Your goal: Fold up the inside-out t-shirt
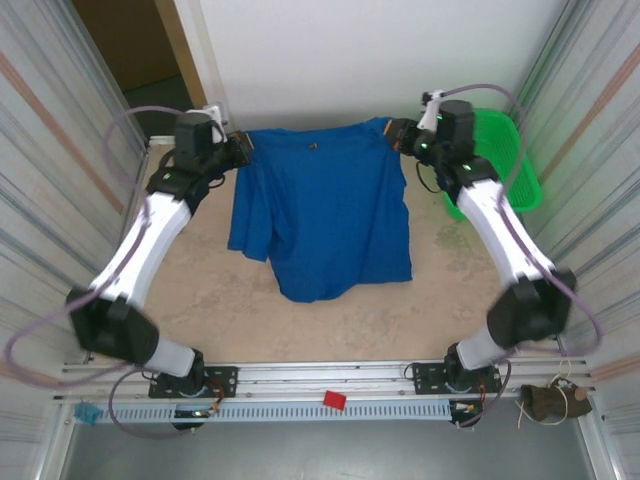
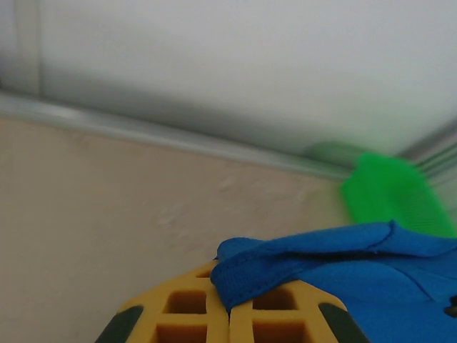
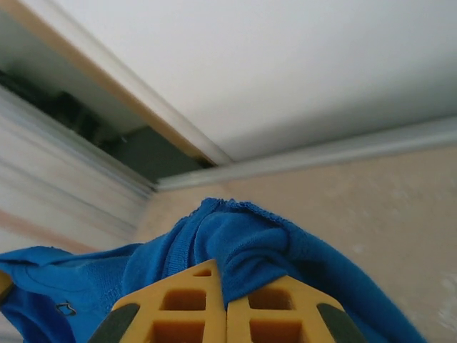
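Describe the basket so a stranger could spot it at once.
Look to the table's far right corner. The basket sits there, just behind the right arm. It is bright green plastic, unlike the blue t-shirt beside it.

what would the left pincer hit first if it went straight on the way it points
The t-shirt clamped in the left pincer, bunched over its tips. Beyond that, probably bare table up to the back wall; the green basket sits off to the right. Depth is unclear.
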{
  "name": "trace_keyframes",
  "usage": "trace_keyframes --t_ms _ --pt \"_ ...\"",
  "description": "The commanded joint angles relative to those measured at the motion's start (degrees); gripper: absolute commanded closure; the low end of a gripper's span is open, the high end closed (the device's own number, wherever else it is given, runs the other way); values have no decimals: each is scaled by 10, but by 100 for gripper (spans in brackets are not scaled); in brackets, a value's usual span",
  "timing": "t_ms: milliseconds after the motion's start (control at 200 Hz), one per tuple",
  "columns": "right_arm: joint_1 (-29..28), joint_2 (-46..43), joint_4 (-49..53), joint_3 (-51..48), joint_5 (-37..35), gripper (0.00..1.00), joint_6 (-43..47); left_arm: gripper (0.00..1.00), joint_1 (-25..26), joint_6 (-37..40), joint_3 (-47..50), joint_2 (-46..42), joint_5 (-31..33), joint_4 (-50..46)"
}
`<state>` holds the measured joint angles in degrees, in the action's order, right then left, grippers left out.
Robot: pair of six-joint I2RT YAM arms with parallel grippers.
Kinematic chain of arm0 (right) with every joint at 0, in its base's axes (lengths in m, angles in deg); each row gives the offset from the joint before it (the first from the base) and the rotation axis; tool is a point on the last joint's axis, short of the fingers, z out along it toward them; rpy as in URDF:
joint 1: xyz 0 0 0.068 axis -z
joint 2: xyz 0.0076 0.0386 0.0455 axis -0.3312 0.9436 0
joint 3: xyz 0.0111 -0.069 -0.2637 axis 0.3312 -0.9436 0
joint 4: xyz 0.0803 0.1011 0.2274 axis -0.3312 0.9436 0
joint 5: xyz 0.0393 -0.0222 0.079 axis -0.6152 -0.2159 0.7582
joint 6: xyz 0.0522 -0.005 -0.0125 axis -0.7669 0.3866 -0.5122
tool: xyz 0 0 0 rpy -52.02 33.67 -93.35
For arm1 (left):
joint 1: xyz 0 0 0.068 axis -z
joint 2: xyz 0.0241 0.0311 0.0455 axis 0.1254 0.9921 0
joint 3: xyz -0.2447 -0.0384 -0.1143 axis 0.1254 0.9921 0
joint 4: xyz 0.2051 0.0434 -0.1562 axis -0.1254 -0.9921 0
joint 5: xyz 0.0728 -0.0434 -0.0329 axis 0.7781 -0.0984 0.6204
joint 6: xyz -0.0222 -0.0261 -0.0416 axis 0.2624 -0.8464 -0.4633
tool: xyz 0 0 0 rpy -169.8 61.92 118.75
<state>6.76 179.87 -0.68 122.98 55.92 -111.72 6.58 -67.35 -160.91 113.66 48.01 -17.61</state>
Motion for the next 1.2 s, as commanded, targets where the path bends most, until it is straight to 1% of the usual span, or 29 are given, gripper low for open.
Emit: trace_keyframes --t_ms 0,35,70,100,165,266,396,481,541,576,591,631,641,716,792,847,882,907,957,987,1007,1032,1037,1042,1057,1072,1102,1107,1192 --pt "18 91 -13 78 -21 53 32 83 -25 25 -49 85 18 40" --pt "20 112 0 96 -15 44 34 62 -32 36 -76 116 18 43" --pt "21 116 6 99 -13 41 33 48 -40 40 -96 140 12 39" --pt "20 107 8 89 -15 39 31 41 -46 41 -113 154 5 34" --pt "19 63 9 34 -17 38 27 34 -54 34 -123 155 -12 18" --pt "17 -38 50 -70 -40 34 25 29 -50 18 -61 94 -41 -3" --pt "6 -141 77 -245 -62 29 29 25 -13 -33 129 -39 -54 -1" --pt "2 -184 104 -332 -73 26 32 23 47 -51 244 -116 -32 -20" --pt "-1 -211 113 -379 -71 25 27 22 100 -67 314 -160 2 -27" --pt "-6 -223 111 -406 -69 25 26 20 133 -79 352 -180 23 -19" --pt "-8 -228 111 -416 -70 23 27 18 146 -85 365 -186 33 -17" --pt "-19 -234 111 -439 -80 22 31 17 176 -103 394 -193 51 -5" --pt "-22 -234 110 -444 -83 20 31 17 182 -106 401 -192 53 -4" --pt "-30 -219 100 -472 -86 18 31 16 212 -133 426 -171 72 4" --pt "-35 -188 72 -484 -83 17 28 14 231 -138 429 -136 88 11" --pt "-40 -158 55 -480 -81 14 29 14 242 -135 429 -111 94 32" --pt "-42 -138 47 -474 -78 15 33 13 246 -132 428 -91 93 49" --pt "-45 -123 41 -469 -77 18 38 13 246 -130 424 -76 90 59" --pt "-46 -95 32 -458 -71 28 46 18 245 -124 413 -45 86 63" --pt "-44 -80 28 -451 -61 43 52 26 245 -118 405 -29 84 63" --pt "-44 -72 27 -445 -53 57 57 35 244 -114 399 -20 81 64" --pt "-43 -63 29 -437 -44 76 64 51 241 -109 392 -12 74 63" --pt "-43 -62 30 -435 -42 78 65 55 240 -108 390 -11 73 63" --pt "-42 -61 30 -433 -40 82 66 57 240 -106 388 -10 72 62" --pt "-42 -58 34 -428 -35 93 70 69 238 -103 383 -9 69 59" --pt "-42 -56 36 -423 -29 100 74 80 236 -99 377 -9 70 54" --pt "-42 -58 48 -412 -18 100 79 99 232 -92 364 -13 72 37" --pt "-41 -58 50 -411 -16 100 80 100 231 -91 362 -15 74 34" --pt "-34 -92 83 -376 27 100 78 100 208 -63 311 -49 72 -18"
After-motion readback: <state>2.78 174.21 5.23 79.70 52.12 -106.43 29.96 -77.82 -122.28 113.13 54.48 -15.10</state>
